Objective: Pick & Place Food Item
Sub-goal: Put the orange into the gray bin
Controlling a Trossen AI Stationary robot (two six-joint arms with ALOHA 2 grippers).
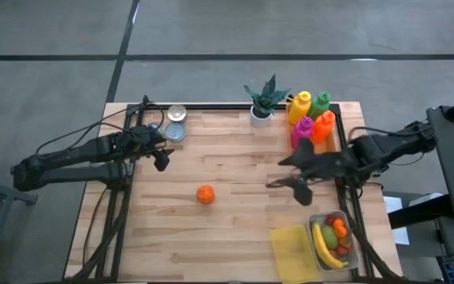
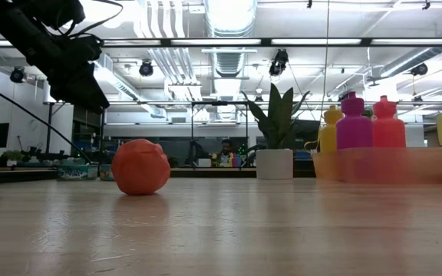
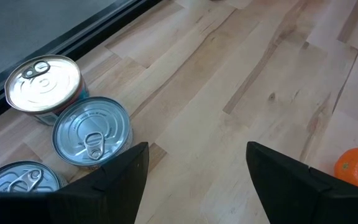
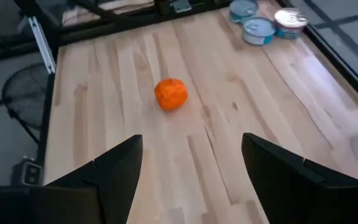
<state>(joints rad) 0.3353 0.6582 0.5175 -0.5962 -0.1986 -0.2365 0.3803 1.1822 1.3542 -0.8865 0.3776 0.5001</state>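
Orange fruit [image 1: 205, 194] sits alone mid-surface [image 1: 235, 237], bare wood all round. Both the left end effector [image 1: 161, 161] and right end effector [image 1: 298, 188] hover spread apart, empty. Cans [image 1: 176, 124] probably hug the far edge.

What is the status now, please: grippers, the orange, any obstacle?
Left gripper open, empty, near cans. Right gripper open, empty, beside bottles. Orange free on table, mid-board. Nothing around it.
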